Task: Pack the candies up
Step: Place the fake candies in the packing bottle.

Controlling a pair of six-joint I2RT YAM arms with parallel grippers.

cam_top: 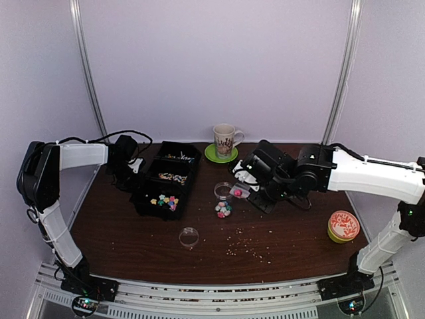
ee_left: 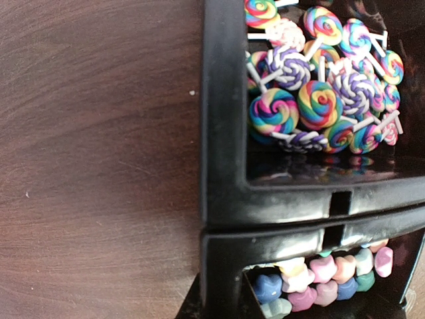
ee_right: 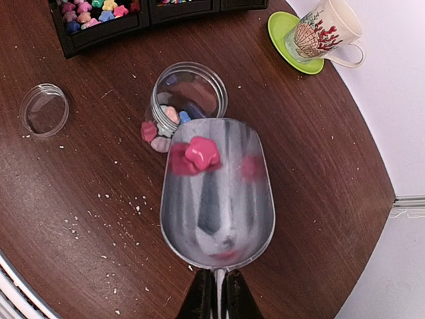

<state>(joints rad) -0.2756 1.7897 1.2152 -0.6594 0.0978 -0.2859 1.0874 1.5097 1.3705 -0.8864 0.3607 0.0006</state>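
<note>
At the jar's (ee_right: 189, 93) right rim, the right gripper (ee_right: 216, 296) clamps the handle of a scoop (ee_right: 216, 199) with one pink candy (ee_right: 202, 151) near its lip; a skewed tilt could spill it beside the jar, and whether the left gripper's (cam_top: 137, 171) fingers are open or closed cannot be told.

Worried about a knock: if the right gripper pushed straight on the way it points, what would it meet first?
Probably the small clear open jar, just past the lip of the shiny metal scoop the right gripper holds; whether the scoop would clear its rim is unclear.
</note>
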